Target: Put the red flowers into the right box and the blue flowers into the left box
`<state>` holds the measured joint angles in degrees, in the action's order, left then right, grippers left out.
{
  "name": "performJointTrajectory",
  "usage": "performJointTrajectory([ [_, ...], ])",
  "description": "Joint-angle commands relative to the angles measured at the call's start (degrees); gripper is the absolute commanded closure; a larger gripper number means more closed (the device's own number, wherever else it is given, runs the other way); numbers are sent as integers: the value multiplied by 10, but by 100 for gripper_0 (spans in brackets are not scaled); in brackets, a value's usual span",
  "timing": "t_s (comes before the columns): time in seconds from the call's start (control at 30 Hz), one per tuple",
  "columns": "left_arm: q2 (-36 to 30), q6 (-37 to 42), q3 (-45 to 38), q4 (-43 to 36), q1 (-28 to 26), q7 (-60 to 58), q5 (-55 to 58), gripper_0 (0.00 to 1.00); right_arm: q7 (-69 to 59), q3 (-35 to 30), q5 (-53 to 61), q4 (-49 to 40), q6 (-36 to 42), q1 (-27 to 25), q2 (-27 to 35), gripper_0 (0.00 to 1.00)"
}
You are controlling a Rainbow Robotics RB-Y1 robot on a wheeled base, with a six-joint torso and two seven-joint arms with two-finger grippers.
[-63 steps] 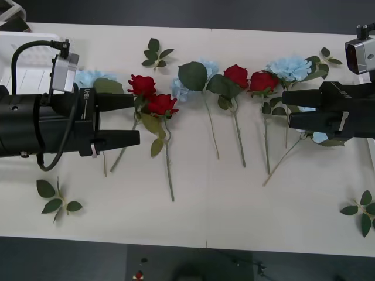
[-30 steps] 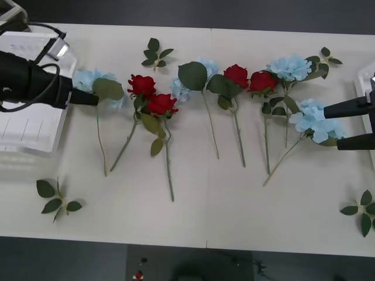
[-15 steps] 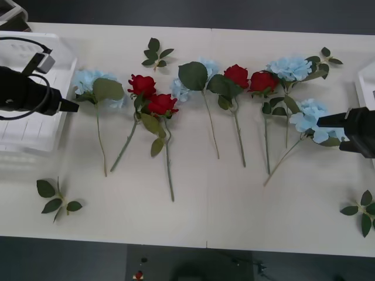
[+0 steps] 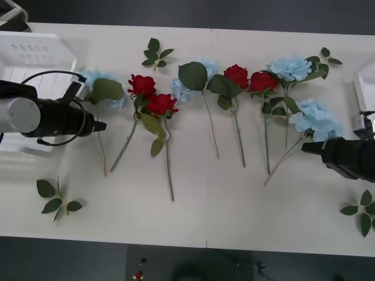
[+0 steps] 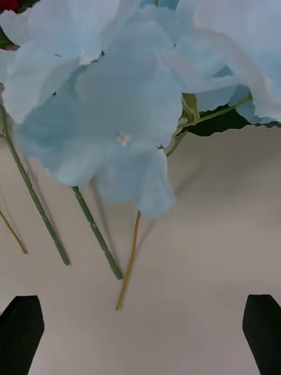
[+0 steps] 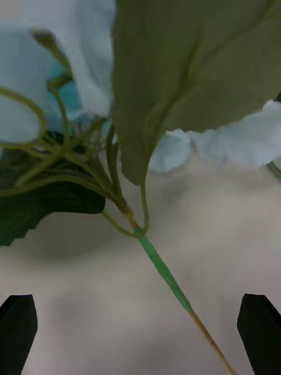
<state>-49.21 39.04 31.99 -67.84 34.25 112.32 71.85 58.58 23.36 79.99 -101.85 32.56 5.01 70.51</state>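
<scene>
The left arm is extended inward from the left edge, low over the table, wrist tilted steeply down. The left gripper (image 4: 101, 125) is pointed rightward, its black fingers (image 6: 17, 328) spread wide apart, nothing held between them. The right arm is reached in from the right edge. The right gripper (image 4: 306, 148) is pointed leftward, fingers (image 5: 20, 331) likewise parted and empty.

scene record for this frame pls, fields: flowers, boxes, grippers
red flowers: four on the table, none boxed
blue flowers: four on the table, none boxed
left box: far left, white slotted
right box: rim at the far right edge
left gripper: open, over the leftmost blue flower's stem
right gripper: open, just short of the rightmost blue bloom
</scene>
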Motion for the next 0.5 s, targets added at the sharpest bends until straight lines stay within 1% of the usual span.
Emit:
performJointTrajectory([
  [0.03,9,-6,-9,-5,0,-17,-23,1,-72,-7,-63,8,0,13,-31,0],
  [0.13,21,-6,-8,-5,0,-21,-29,8,-92,-7,-113,17,13,24,-59,0],
  [0.17,26,-6,-8,-5,1,-24,-40,16,-102,-7,-135,25,20,31,-71,0],
  [0.2,30,-6,-9,-5,2,-25,-47,21,-109,-7,-145,29,22,33,-77,0],
  [0.23,36,-6,-9,-5,4,-28,-61,37,-118,-7,-164,36,30,42,-87,0],
  [0.3,42,-7,-9,-5,5,-37,-79,61,-132,-7,-186,46,42,55,-100,0],
  [0.33,46,-7,-9,-5,6,-50,-92,86,-141,-7,-201,50,50,62,-110,0],
  [0.37,49,-7,-8,-5,6,-59,-102,96,-148,-7,-214,53,55,68,-117,0],
  [0.4,53,-7,-9,-5,6,-65,-112,100,-156,-7,-224,55,61,74,-123,0],
  [0.5,63,-17,-9,-5,7,-79,-143,100,-178,-6,-261,66,82,94,-146,0],
])
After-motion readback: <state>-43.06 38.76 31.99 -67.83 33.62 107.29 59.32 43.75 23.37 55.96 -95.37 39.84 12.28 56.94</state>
